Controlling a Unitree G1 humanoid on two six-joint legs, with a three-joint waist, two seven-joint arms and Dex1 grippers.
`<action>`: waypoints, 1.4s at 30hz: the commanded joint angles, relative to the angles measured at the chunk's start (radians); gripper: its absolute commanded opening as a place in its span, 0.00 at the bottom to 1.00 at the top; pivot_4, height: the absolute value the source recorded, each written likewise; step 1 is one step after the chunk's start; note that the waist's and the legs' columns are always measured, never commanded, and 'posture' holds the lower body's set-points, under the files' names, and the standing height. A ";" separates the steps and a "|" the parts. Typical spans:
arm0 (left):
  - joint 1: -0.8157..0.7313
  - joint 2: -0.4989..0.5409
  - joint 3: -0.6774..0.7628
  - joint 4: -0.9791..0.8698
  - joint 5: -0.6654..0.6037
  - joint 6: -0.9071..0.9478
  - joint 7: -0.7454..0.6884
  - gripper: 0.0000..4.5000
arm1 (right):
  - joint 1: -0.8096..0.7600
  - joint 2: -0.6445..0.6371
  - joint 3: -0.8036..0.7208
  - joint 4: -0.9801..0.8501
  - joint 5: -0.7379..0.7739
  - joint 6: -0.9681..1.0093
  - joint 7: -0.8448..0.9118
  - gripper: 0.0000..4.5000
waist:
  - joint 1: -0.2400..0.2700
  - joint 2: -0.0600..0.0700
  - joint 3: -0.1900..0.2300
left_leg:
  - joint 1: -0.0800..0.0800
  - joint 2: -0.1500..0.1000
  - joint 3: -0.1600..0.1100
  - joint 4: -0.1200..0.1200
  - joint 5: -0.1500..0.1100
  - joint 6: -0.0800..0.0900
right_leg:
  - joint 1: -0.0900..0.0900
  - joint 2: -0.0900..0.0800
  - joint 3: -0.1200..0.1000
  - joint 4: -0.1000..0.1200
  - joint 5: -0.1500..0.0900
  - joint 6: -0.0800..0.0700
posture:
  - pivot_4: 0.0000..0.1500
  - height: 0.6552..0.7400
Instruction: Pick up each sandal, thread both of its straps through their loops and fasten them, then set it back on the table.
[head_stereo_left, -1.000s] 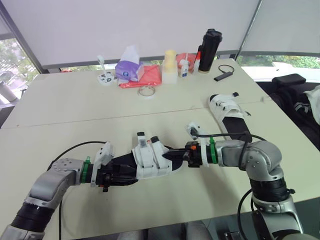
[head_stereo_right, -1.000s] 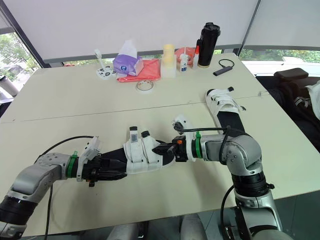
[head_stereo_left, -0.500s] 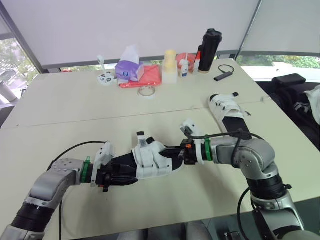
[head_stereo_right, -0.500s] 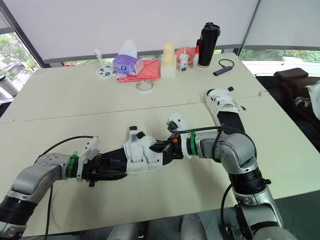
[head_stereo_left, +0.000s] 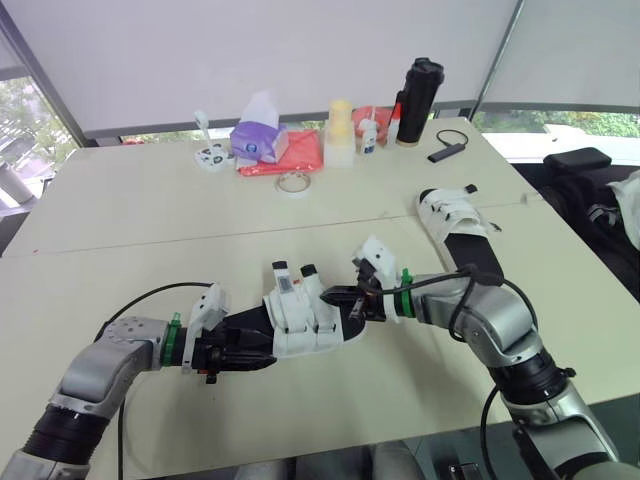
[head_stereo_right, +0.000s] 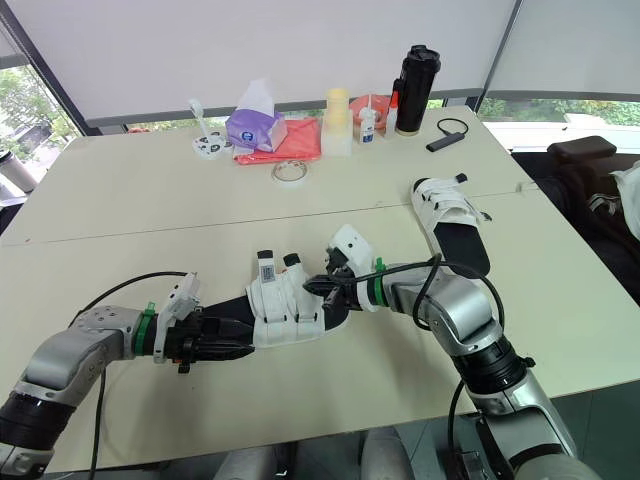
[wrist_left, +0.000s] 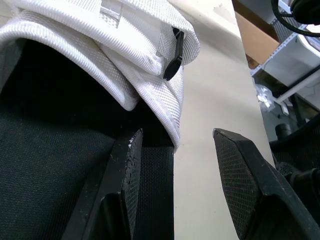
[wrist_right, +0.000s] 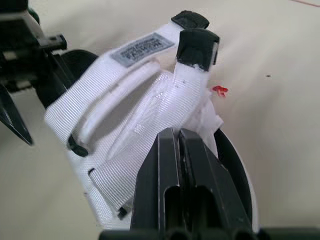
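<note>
1. Sandal (head_stereo_left: 300, 320) lies on the counter (head_stereo_left: 150, 230), between both grippers.
2. Left gripper (head_stereo_left: 255, 352) part open, straddling the sole edge at the heel end.
3. Right gripper (wrist_right: 173, 132) closed, tips against the white strap (wrist_right: 145, 100).
4. Second sandal (head_stereo_left: 460, 225) well apart, far right.

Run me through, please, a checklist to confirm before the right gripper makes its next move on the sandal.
1. Right gripper closed at the white strap: ok, its fingers are shut, with the tips against the webbing.
2. Webbing actually pinched between those fingers: cannot tell.
3. Left gripper clamping the near sandal: not ok, its fingers stand apart, one over the black footbed, the other off to the side.
4. Straps fastened: not ok, two black strap tips stand up free.
5. Second sandal out of the way: ok, it lies apart on the table.
</note>
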 joint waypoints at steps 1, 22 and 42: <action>0.019 -0.006 -0.036 0.017 0.020 0.024 0.016 0.51 | 0.004 -0.010 0.000 -0.027 -0.029 -0.033 0.008 0.02 | 0.000 0.000 0.000 | 0.000 0.000 0.000 0.000 0.000 0.000 | 0.000 0.000 0.000 0.000 0.000 0.000 | 1.00 1.00; 0.010 -0.019 -0.043 0.023 0.023 0.021 0.019 0.51 | 0.015 -0.042 0.046 -0.066 -0.136 -0.094 0.043 0.43 | 0.002 0.000 0.000 | 0.000 0.000 0.000 0.000 0.000 0.000 | 0.000 0.000 0.000 0.000 0.000 0.000 | 1.00 1.00; 0.018 -0.029 -0.039 0.017 0.019 0.026 0.028 0.51 | -0.015 0.009 0.067 0.000 -0.310 -0.284 0.006 0.65 | 0.003 0.000 0.000 | 0.000 0.000 0.000 0.000 0.000 0.000 | 0.000 0.000 0.000 0.000 0.000 0.000 | 1.00 1.00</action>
